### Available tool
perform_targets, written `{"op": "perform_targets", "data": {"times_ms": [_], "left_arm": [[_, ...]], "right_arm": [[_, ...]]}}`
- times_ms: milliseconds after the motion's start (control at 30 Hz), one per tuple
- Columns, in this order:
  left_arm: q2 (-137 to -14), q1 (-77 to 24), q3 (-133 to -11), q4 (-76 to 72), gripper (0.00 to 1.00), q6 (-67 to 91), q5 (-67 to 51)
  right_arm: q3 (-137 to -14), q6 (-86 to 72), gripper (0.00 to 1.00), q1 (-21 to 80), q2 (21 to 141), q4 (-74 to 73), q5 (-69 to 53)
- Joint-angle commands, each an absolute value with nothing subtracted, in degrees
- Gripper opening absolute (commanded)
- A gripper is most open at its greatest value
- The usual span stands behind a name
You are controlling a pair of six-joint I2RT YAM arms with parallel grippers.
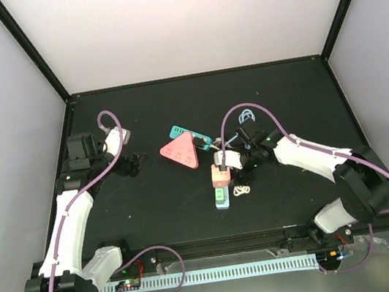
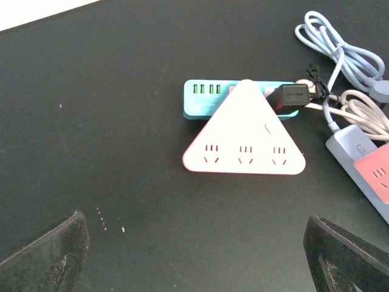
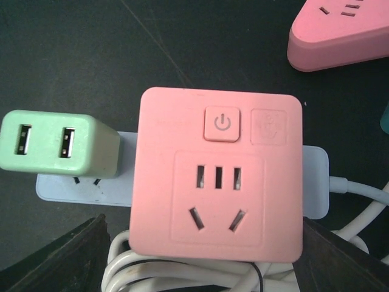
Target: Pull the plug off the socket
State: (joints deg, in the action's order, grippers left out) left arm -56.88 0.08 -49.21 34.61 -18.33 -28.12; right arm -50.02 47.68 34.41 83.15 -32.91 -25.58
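Note:
A pink square plug adapter [image 3: 219, 176] sits plugged into a pale blue-grey socket strip [image 3: 316, 182], beside a mint green USB charger [image 3: 58, 146] on the same strip. My right gripper [image 3: 203, 249] hangs over the pink adapter [image 1: 219, 177], one dark finger [image 3: 70, 258] left of it with a gap and the other at its right edge. The jaws stand open round it. My left gripper [image 2: 194, 249] is open over bare mat, nothing between its fingers [image 2: 42, 258]. From above, the left gripper [image 1: 132, 163] is well left of the strip [image 1: 223, 203].
A pink triangular power strip [image 1: 181, 152] lies left of the right gripper, with a teal USB hub [image 1: 180, 131] behind it. Coiled white cable [image 3: 182, 277] lies under the adapter, and more cable [image 1: 247, 115] lies at the back. A black plug [image 2: 292, 97] lies by the teal hub.

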Motion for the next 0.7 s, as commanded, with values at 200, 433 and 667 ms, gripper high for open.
{"op": "perform_targets", "data": {"times_ms": [200,433,667], "left_arm": [[-56.04,-1.12,-49.83,36.06,0.99,-19.8,-32.14],[-55.49,-1.38,-49.83,36.35,0.99,-21.56,-34.98],[-57.55,-3.22,-51.71,44.57,0.99,-33.93,-44.58]], "right_arm": [[-52.17,46.96,0.77,34.81,87.71,-27.97,-26.3],[-53.42,44.26,0.57,34.85,90.19,-25.87,-26.1],[-55.81,38.7,0.42,34.79,92.27,-23.08,-22.88]]}}
